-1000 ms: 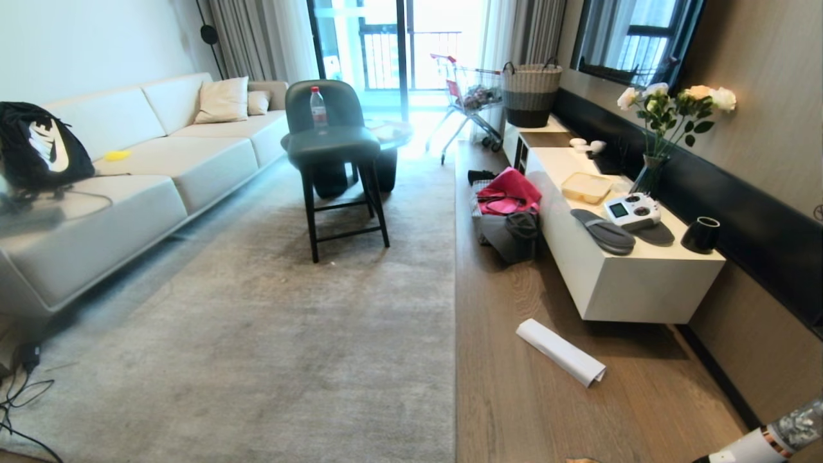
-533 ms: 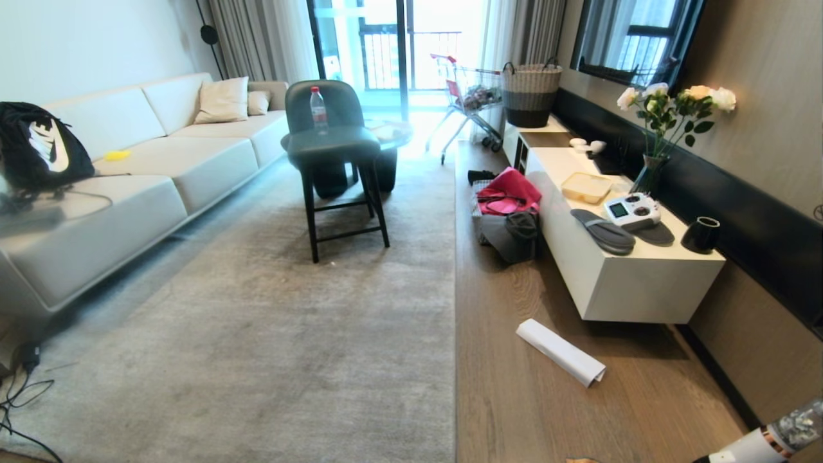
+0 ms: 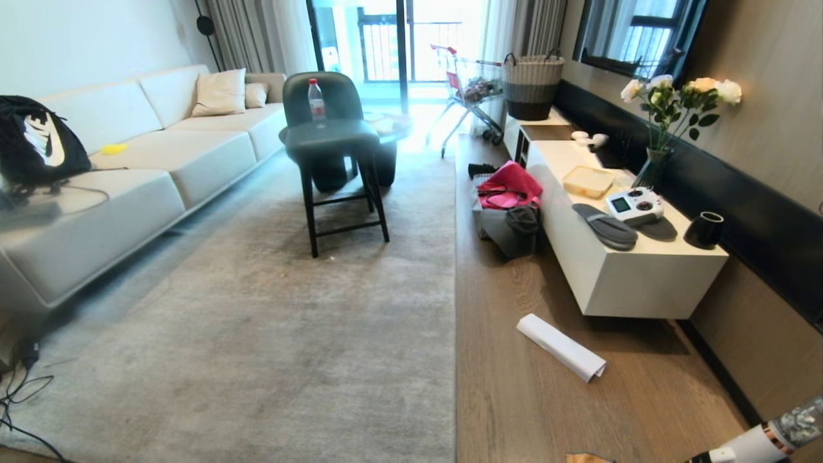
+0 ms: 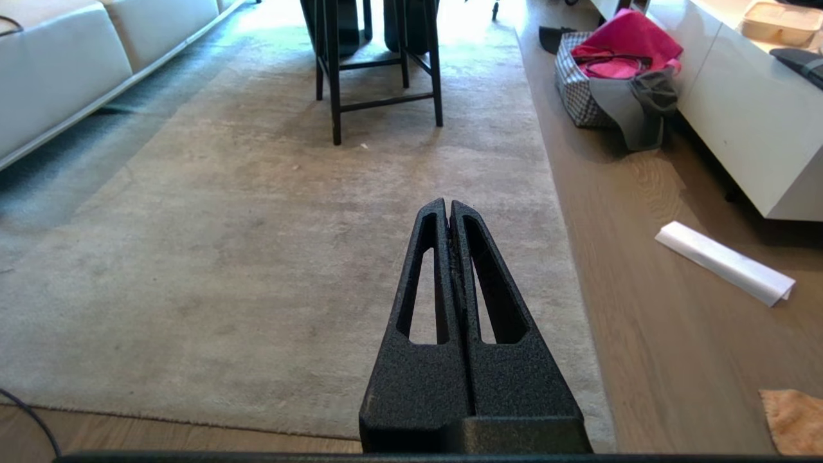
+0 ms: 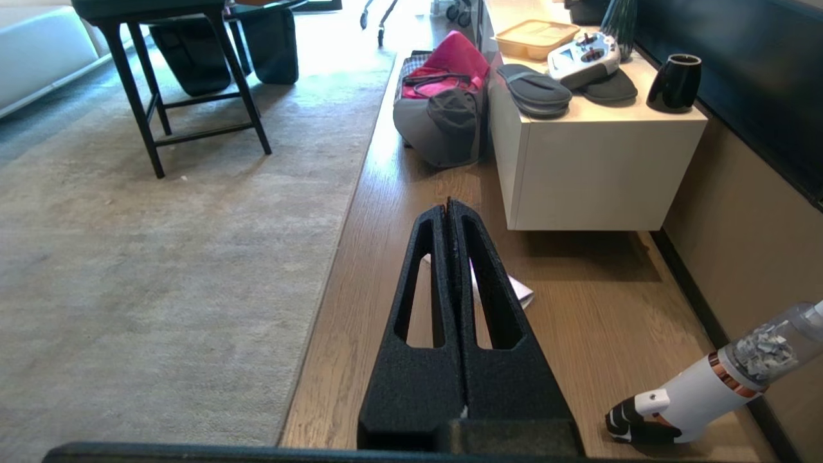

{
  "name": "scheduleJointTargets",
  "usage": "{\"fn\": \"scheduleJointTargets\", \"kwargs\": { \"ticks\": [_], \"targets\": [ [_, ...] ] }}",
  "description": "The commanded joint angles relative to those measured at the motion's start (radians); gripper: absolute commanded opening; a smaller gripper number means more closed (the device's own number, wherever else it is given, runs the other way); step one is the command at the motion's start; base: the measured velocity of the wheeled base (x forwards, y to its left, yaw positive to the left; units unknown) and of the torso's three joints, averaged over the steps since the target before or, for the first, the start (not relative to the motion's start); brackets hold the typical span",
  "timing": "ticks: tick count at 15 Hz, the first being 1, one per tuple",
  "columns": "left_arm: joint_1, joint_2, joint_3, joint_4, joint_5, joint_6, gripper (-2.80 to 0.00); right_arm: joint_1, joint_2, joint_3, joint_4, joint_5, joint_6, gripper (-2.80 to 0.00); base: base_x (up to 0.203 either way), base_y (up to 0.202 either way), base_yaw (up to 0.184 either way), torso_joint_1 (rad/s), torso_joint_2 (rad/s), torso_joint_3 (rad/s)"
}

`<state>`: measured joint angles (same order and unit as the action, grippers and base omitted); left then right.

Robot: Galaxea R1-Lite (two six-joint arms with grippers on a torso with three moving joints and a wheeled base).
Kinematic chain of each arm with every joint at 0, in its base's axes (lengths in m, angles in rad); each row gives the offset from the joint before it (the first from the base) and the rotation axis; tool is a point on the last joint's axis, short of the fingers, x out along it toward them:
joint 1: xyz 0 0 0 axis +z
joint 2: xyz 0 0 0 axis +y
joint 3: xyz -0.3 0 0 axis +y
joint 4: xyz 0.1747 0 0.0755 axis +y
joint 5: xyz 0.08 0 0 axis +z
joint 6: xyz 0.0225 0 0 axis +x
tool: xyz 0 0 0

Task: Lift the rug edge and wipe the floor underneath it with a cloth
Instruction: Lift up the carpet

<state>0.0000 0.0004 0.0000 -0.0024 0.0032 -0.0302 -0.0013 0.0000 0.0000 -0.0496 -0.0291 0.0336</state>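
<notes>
Both grippers hang empty, left gripper (image 4: 448, 204) and right gripper (image 5: 448, 204) pressed together. Flat on the floor (image 3: 514, 386) lies the rug (image 3: 289, 334); the cloth (image 4: 794, 418) sits beside its near corner.

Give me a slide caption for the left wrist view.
Shut left gripper above the flat light grey rug, orange-tan fluffy cloth on brown wood-grain floor alongside.

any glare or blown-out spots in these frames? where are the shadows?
Head view: the balcony window is blown out and throws glare on the floor before it; straight edges bow toward the frame borders. Left wrist view: glare washes the rug at its far end. Right wrist view: the white cabinet casts a dark shadow on the floor beneath.
</notes>
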Motion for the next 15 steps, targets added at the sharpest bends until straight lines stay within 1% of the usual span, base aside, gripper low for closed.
{"fn": "scheduleJointTargets", "kwargs": {
  "ticks": [1,15],
  "targets": [
    [0.000,0.000,0.000,-0.001,0.000,0.000,-2.80,0.000,0.001,0.000,-0.001,0.000,0.000,-2.80,0.000,0.000,0.000,-0.002,0.00,-0.173],
    [0.000,0.000,0.000,-0.001,0.001,-0.002,-2.80,0.000,0.002,0.000,-0.001,0.000,0.000,-2.80,0.000,0.000,0.000,0.004,0.00,-0.197]
  ]
}}
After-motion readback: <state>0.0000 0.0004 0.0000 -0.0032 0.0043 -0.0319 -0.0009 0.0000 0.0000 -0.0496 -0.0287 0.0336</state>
